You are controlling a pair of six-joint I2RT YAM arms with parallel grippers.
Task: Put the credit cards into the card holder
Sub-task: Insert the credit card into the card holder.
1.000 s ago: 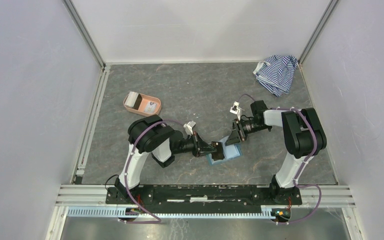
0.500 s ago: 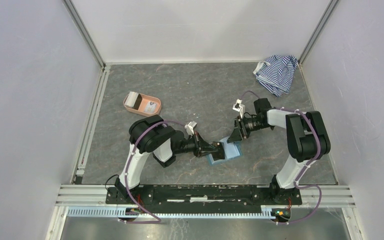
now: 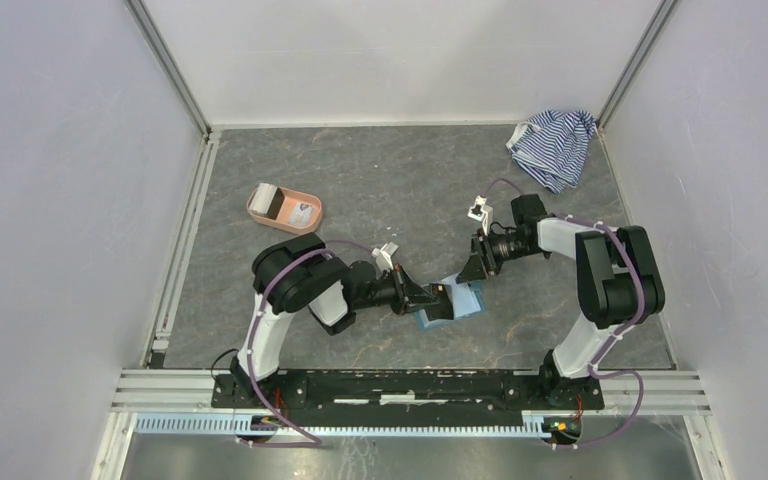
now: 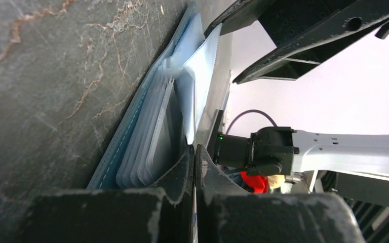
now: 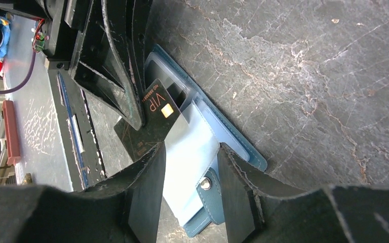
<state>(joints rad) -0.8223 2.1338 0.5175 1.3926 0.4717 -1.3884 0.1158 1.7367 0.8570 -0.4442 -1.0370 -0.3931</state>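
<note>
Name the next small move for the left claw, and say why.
Probably push the left claw slightly forward to slide the black VIP card deeper into the card holder. The claw is shut on the card, whose chip end lies at the holder's pockets with much of it outside. The right claw stands open over the holder, gripping nothing.
</note>
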